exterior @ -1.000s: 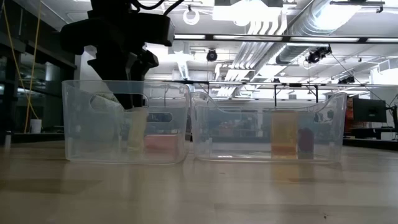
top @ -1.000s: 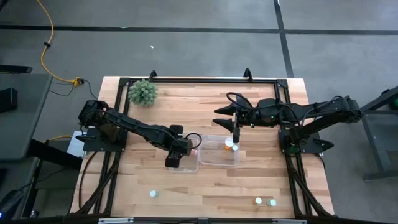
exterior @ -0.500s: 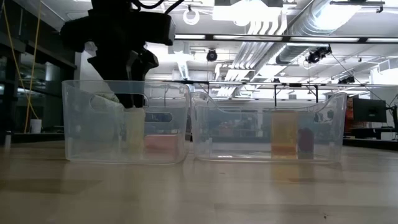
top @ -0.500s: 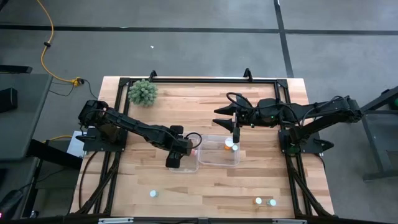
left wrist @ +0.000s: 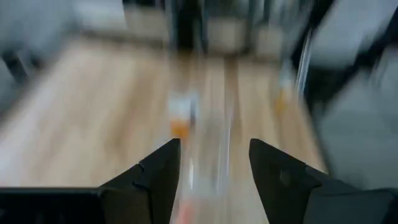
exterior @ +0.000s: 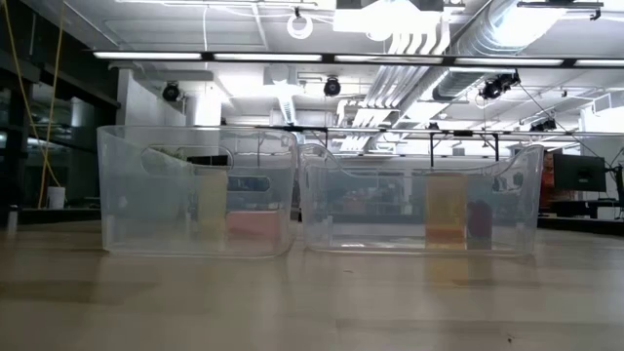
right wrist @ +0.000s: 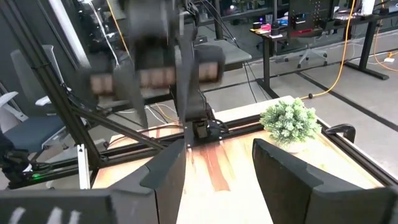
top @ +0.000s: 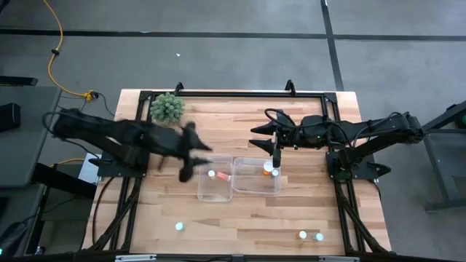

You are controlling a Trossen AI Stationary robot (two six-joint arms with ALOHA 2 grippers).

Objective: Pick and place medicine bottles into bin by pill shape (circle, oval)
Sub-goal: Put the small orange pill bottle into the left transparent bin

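Nearest the front edge of the table [top: 145, 218], a lone bottle [top: 180, 226] is standing on the bare wood toward the left. A pair of bottles [top: 302, 234] is standing side by side toward the right. All three are sitting well apart from both grippers.

Farther in, two clear bins are sitting side by side in the middle of the table. The left bin [top: 204, 195] is holding a white-capped bottle [top: 212, 175] and an orange bottle [top: 223, 177] just beside it. From table height these are showing through the bin wall [exterior: 127, 195] as a pale upright shape [exterior: 212, 203] and a low reddish one [exterior: 251, 223]. The right bin [top: 251, 191] is holding a small cluster of bottles [top: 271, 170] at its far right end. From table height the tallest is showing orange [exterior: 445, 210].

The left gripper [top: 186, 172] is hanging outside the left bin, just beside its far left corner. Its fingers [left wrist: 158, 174] are standing apart with nothing between them. Its own view is badly smeared, and in it the bin's bottles are lying ahead of the fingers, not within them.

The right gripper [top: 277, 159] is hanging over the far edge of the right bin, with the cluster of bottles lying just on the near side of it. Its fingers [right wrist: 168, 177] are spread, gripping nothing.

Farthest back, a fuzzy green plant [top: 167, 108] is sitting at the table's far left corner.
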